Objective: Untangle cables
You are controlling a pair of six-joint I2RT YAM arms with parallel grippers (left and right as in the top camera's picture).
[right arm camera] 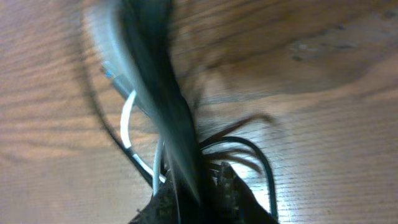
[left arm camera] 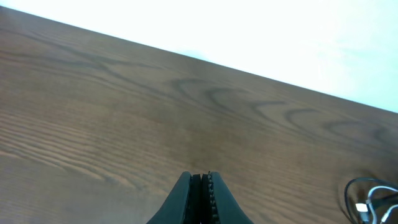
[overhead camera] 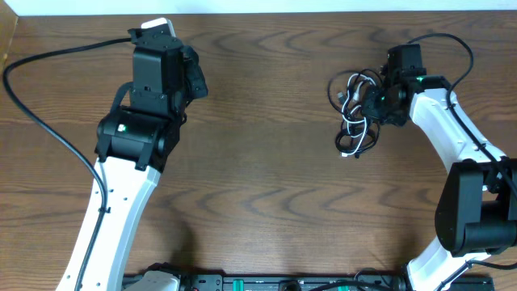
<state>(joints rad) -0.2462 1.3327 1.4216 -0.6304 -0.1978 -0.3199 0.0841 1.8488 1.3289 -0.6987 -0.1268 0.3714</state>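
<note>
The black cable (overhead camera: 352, 82) and the white cable (overhead camera: 352, 129) lie knotted together on the table's right side. My right gripper (overhead camera: 378, 103) is at the tangle's right edge, opening around the black cable. In the right wrist view the black cable (right arm camera: 155, 93) rises blurred from the jaws (right arm camera: 202, 186) and the white cable (right arm camera: 127, 118) loops beside it. My left gripper (overhead camera: 194, 81) is far to the left, shut and empty; its closed jaws (left arm camera: 200, 186) show in the left wrist view. The tangle's edge (left arm camera: 373, 202) shows there at the bottom right.
A thick black robot wire (overhead camera: 40, 121) curves across the far left of the wooden table (overhead camera: 266, 178). Another arm wire (overhead camera: 452, 48) loops above the right arm. The white wall edge (overhead camera: 323, 6) runs along the back.
</note>
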